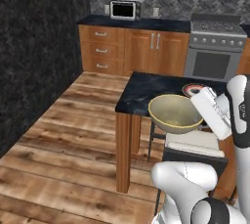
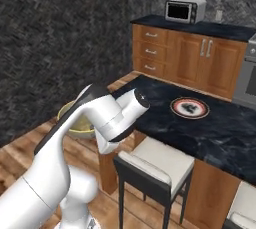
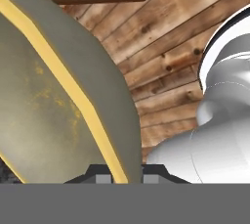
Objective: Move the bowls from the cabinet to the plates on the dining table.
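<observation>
Overhead, a bowl [image 1: 174, 113] is clamped at its rim by the gripper [image 3: 119, 178] beside the marble table [image 1: 146, 91] (plank floor [image 1: 63, 135] below), a plate [image 2: 189, 107] well apart.

A microwave [image 1: 126, 9] sits on the wall counter [image 1: 146, 23], beside a stove [image 1: 215, 47]; stools [image 2: 157, 165] stand at the island.

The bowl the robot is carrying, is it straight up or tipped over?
Tipped a little. In the left base view the bowl leans so its mouth faces the camera, held by its rim in the gripper beside the dining table.
</observation>
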{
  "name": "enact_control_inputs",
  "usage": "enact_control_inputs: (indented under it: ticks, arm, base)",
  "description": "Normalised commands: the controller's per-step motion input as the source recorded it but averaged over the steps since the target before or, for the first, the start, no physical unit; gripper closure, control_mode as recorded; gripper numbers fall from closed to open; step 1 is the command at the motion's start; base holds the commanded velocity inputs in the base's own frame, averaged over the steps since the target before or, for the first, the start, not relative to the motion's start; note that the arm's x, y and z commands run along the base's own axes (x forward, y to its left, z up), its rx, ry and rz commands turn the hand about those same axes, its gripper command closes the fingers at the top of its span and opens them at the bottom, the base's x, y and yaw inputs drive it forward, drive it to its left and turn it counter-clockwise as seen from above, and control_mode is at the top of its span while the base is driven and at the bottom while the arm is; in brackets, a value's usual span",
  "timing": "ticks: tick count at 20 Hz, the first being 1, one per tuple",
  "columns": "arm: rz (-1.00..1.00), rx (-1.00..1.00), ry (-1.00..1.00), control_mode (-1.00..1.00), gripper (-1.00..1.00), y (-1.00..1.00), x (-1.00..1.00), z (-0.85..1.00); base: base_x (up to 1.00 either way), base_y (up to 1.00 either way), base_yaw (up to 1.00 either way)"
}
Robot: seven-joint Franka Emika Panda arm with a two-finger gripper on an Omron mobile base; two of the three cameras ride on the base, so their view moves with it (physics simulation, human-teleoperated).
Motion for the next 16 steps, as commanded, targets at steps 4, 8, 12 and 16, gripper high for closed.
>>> enact_control_inputs:
  ticks: [4,8,12,16]
  arm:
    - [0.00,0.00,0.00,1.00,1.00,0.00,0.00,0.00]
    - [0.00,0.00,0.00,1.00,1.00,0.00,0.00,0.00]
    - [0.00,0.00,0.00,1.00,1.00,0.00,0.00,0.00]
    - [0.00,0.00,0.00,1.00,1.00,0.00,0.00,0.00]
  base:
    - [-0.03,0.11,-0.37]
    - [0.00,0.00,-0.19]
    - [0.00,-0.01,-0.05]
    - [0.00,-0.21,-0.01]
